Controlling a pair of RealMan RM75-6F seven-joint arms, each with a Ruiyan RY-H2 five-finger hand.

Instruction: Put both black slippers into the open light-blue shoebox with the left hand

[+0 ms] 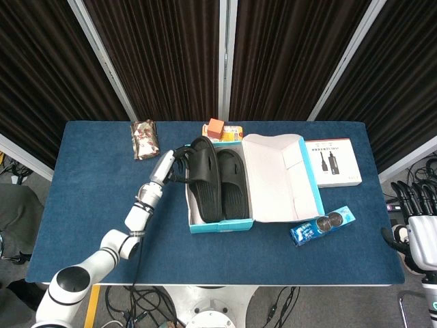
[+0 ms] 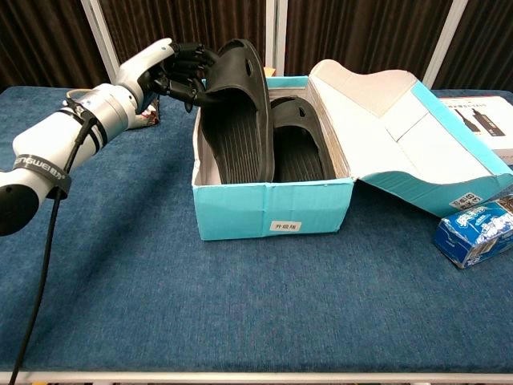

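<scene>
The open light-blue shoebox [image 1: 222,225] [image 2: 272,212] stands mid-table with its lid folded out to the right. One black slipper [image 1: 233,182] [image 2: 300,148] lies flat in the box's right half. The other black slipper [image 1: 205,179] [image 2: 236,120] leans sole-forward in the left half, its heel down inside and its toe above the rim. My left hand [image 1: 171,166] [image 2: 172,72] grips that slipper's toe end from the left. My right hand [image 1: 418,225] hangs off the table's right edge with its fingers apart, holding nothing.
A brown foil snack pack [image 1: 143,138] [image 2: 151,119] lies at the back left. A small orange block [image 1: 216,127] and a carton sit behind the box. A white product box [image 1: 332,162] [image 2: 485,120] lies at the right, a blue biscuit pack [image 1: 321,227] [image 2: 477,233] at the front right.
</scene>
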